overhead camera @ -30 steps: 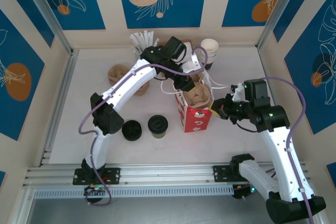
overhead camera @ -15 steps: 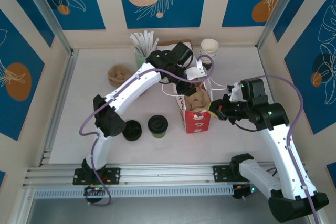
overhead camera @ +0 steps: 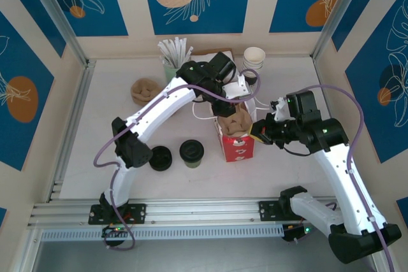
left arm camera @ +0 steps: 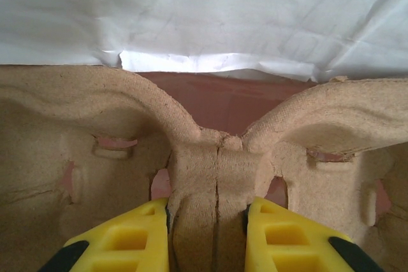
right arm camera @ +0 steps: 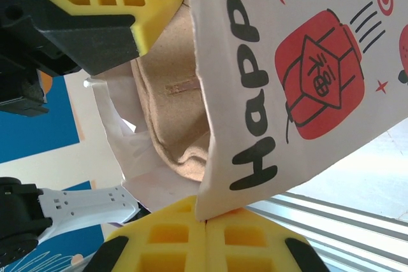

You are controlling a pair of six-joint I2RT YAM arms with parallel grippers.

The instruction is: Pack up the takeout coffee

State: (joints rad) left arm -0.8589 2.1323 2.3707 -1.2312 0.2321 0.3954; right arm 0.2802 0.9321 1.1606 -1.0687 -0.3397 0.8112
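The takeout coffee [overhead camera: 191,152], a short dark cup with a black lid, stands on the table left of the red bag [overhead camera: 239,146]. My left gripper [overhead camera: 231,103] [left arm camera: 207,237] is shut on the middle ridge of a brown pulp cup carrier [overhead camera: 234,121] [left arm camera: 217,176], which sits in the bag's open top. Its yellow fingers [left arm camera: 124,243] press the ridge from both sides. From the right, my right gripper [overhead camera: 258,133] [right arm camera: 205,218] is shut on the bag's rim [right arm camera: 217,205]. In the right wrist view the printed bag wall [right arm camera: 299,68] and the carrier [right arm camera: 172,100] are close up.
A loose black lid [overhead camera: 159,157] lies left of the coffee. A second pulp carrier [overhead camera: 144,89] lies at the back left. White sticks in a holder [overhead camera: 172,51] and a stack of cream cups [overhead camera: 254,60] stand along the back wall.
The left gripper has lowered the carrier deeper into the bag. The bag and the right gripper holding it have shifted slightly left.
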